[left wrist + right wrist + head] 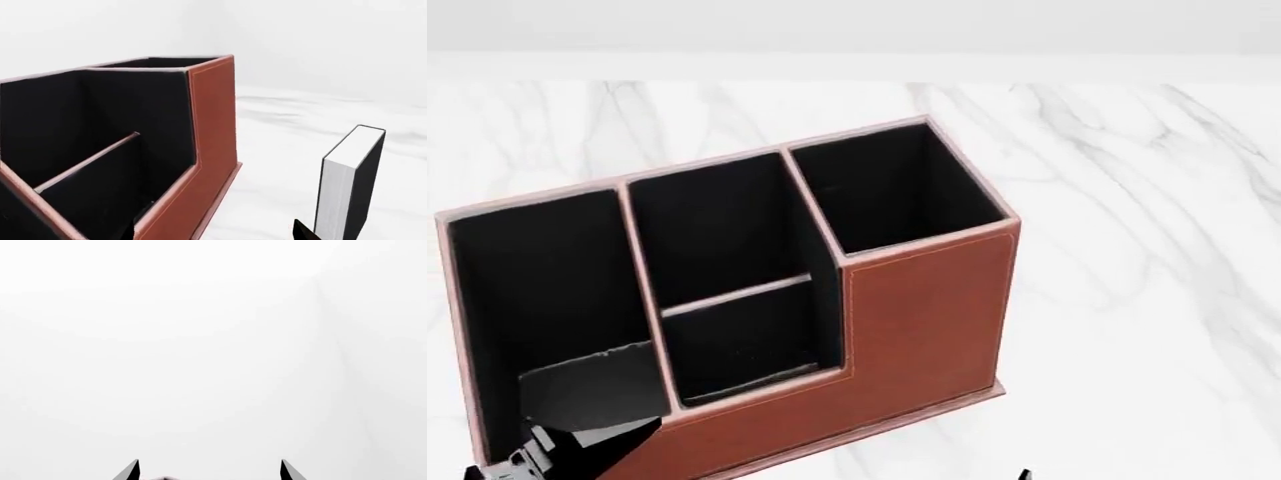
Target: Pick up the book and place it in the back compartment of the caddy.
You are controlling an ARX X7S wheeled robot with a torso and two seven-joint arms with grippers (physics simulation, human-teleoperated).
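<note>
Both jaws stand wide and empty; the book (350, 182) stands upright on the surface just beside the caddy (213, 150), looking stiff and hefty, so pinch across its matte covers.

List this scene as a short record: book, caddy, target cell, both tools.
book: upright on the marble table, beside the caddy, apart from it
caddy: brown leather, black lining, four cells
back compartment: shallow middle cell behind the low wall, empty
left tool: open, holds nothing; the book is not between its tips
right tool: open, nothing between its tips
task state: book not yet picked up
</note>
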